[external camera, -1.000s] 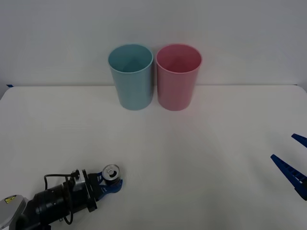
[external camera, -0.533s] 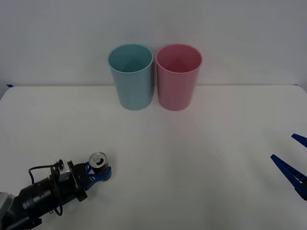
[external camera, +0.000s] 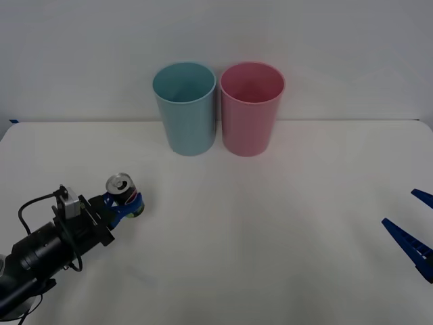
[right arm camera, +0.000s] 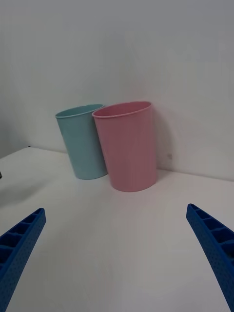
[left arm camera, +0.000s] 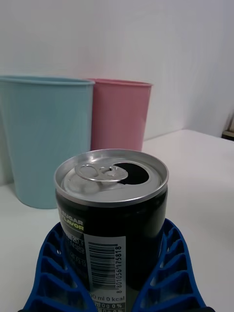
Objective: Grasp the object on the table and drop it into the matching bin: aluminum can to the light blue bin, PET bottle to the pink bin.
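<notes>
Front view: aluminum can (external camera: 123, 185) at left of frame, below the middle, upright and clamped in the left tool (external camera: 128, 204), apparently raised off the white tabletop (external camera: 270, 223). Light blue bin (external camera: 185, 108) and pink bin (external camera: 251, 108) side by side at upper centre, almost touching, well apart from the can. Right tool (external camera: 413, 233) parked at the lower right edge, blue fingers spread wide and empty.

Right wrist view: both bins mid-frame, blue one partly behind the pink. Right tool's fingers (right arm camera: 19, 243) at the two bottom corners, wide apart, nothing between them.

Left wrist view: can at lower centre, silver lid and pull tab on top, mouth already open, barcode facing the camera. Ribbed blue fingers (left arm camera: 170, 263) wrapped round the lower body on both sides. Light blue bin at left, pink bin centre, both beyond the can.

Likely empty, so light; thin wall, easily dented under a hard squeeze; smooth side, prone to slipping. Best held at mid-body, kept upright.
</notes>
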Robot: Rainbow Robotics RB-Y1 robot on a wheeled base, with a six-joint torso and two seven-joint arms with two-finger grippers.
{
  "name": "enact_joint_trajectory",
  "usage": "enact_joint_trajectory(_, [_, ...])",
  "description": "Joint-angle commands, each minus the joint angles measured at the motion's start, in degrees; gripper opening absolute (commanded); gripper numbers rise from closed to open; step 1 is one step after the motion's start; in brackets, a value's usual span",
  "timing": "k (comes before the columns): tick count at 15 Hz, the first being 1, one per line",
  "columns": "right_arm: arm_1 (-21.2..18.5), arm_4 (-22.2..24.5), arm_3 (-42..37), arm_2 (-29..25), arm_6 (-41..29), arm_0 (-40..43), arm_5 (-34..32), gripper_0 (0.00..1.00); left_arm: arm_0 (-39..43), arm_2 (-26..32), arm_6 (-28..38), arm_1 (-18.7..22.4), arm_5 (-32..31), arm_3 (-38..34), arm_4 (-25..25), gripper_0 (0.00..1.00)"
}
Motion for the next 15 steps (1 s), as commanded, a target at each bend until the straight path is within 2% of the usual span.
enact_joint_trajectory(1, [0.0,0.0,0.0,0.0,0.0,0.0,0.0,1.00,0.0,2.3,5.8,0.1,1.5,-4.3,-0.1,0.00])
enact_joint_trajectory(4, [0.0,0.0,0.0,0.0,0.0,0.0,0.0,1.00,-0.1,5.8,14.1,0.1,3.0,-10.5,-4.1,0.00])
enact_joint_trajectory(9, [0.0,0.0,0.0,0.0,0.0,0.0,0.0,1.00,-3.6,7.0,27.7,0.0,6.1,-18.9,-10.7,0.00])
enact_joint_trajectory(12, [0.0,0.0,0.0,0.0,0.0,0.0,0.0,1.00,-7.5,7.2,33.3,0.0,7.8,-20.0,-13.0,0.00])
enact_joint_trajectory(15, [0.0,0.0,0.0,0.0,0.0,0.0,0.0,1.00,-12.1,8.4,39.2,0.0,8.4,-20.0,-18.2,0.00])
